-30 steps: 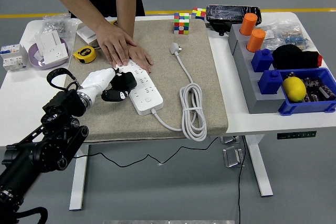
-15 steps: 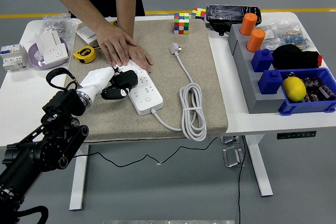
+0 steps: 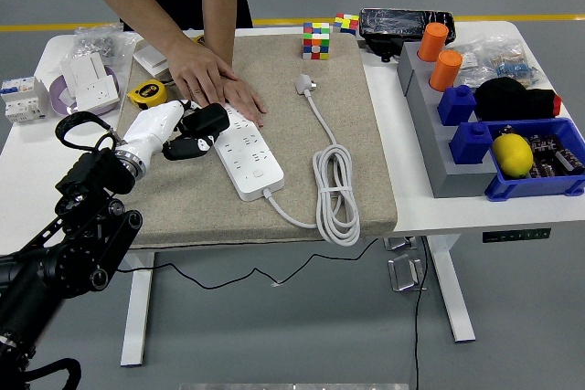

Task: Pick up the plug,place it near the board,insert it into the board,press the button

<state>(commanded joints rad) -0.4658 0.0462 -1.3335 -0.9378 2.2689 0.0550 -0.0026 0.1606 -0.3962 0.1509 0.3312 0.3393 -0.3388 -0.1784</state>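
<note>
A white power strip (image 3: 245, 152) lies slanted on the beige mat (image 3: 347, 61). Its white cable (image 3: 335, 180) coils to the right and ends in a white plug (image 3: 303, 85), which lies loose on the mat near the back. My left hand (image 3: 190, 132), white-backed with black fingers (image 3: 207, 120), hovers at the strip's far left end. The fingers are loosely spread and I see nothing held in them. A person's two hands (image 3: 215, 84) press flat on the strip's far end, just behind my hand.
A yellow tape measure (image 3: 146, 93) and a purple dish with a white socket (image 3: 87, 84) sit at the left. Colour cubes (image 3: 316, 40) stand at the mat's back edge. Grey stands with orange and blue parts (image 3: 448, 89) and a blue bin with a lemon (image 3: 512, 154) fill the right.
My left hand has risen a little and shifted slightly, staying at the strip's far left end. The person's hands and the plug have stayed put.
</note>
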